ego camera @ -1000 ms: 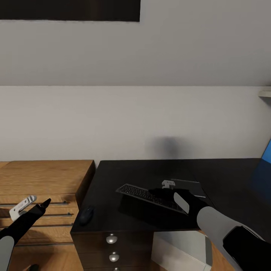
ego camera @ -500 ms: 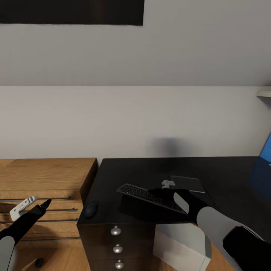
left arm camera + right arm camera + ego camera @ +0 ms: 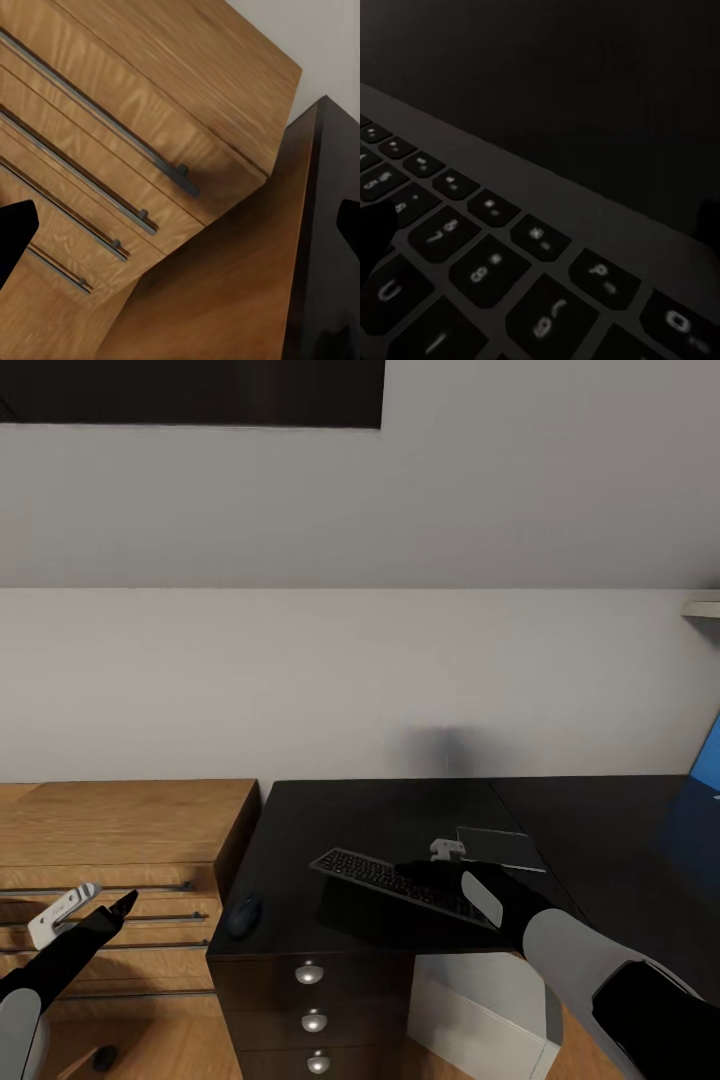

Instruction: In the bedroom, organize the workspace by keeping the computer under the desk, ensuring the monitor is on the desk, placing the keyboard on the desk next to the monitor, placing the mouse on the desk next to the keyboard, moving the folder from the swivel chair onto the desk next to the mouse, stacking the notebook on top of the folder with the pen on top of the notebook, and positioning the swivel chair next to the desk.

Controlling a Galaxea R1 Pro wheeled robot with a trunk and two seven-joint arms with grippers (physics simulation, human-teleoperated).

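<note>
- One keyboard (image 3: pixel 400 881) lies tilted above the black table (image 3: pixel 560 820), its far long edge gripped by the right tool (image 3: pixel 425 870).
- Mouse (image 3: pixel 243 915) sits at the table's left front edge.
- Left tool (image 3: pixel 95 905), fingers apart, hangs before the wooden dresser (image 3: pixel 110 830).

keyboard (image 3: pixel 400 882) held above mid-desk (image 3: pixel 400 810), mouse (image 3: pixel 243 913) off to its left by the near left corner, wooden dresser (image 3: pixel 120 830) right up against the desk's left side
</note>
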